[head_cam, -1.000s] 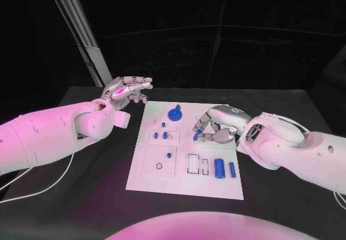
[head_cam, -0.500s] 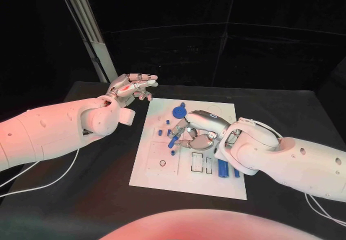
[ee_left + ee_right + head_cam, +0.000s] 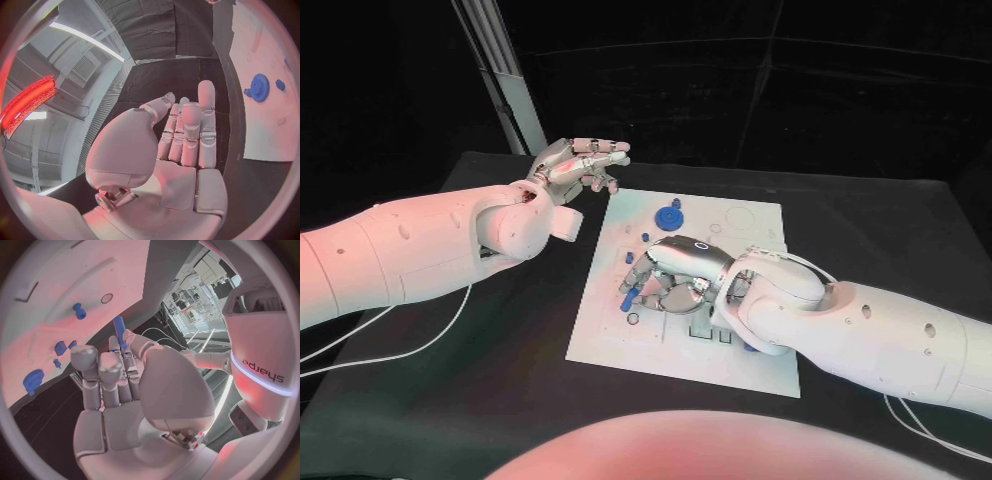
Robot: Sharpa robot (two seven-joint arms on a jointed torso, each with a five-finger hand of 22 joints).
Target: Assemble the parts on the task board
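Insertion step under way: right hand [image 3: 678, 282] pinches a blue peg [image 3: 630, 297] low over the white task board [image 3: 747, 225], near its small round hole [image 3: 633, 319]. Next move, I judge: align peg upright over hole. Left hand [image 3: 581, 163] hovers beyond board's corner, fingers curled, holding nothing. Black table [image 3: 488, 375]; dark room.

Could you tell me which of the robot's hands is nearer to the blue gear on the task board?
Left: the left hand hovers just beyond the blue gear, off the board's far corner; the right hand works nearer mid-board.
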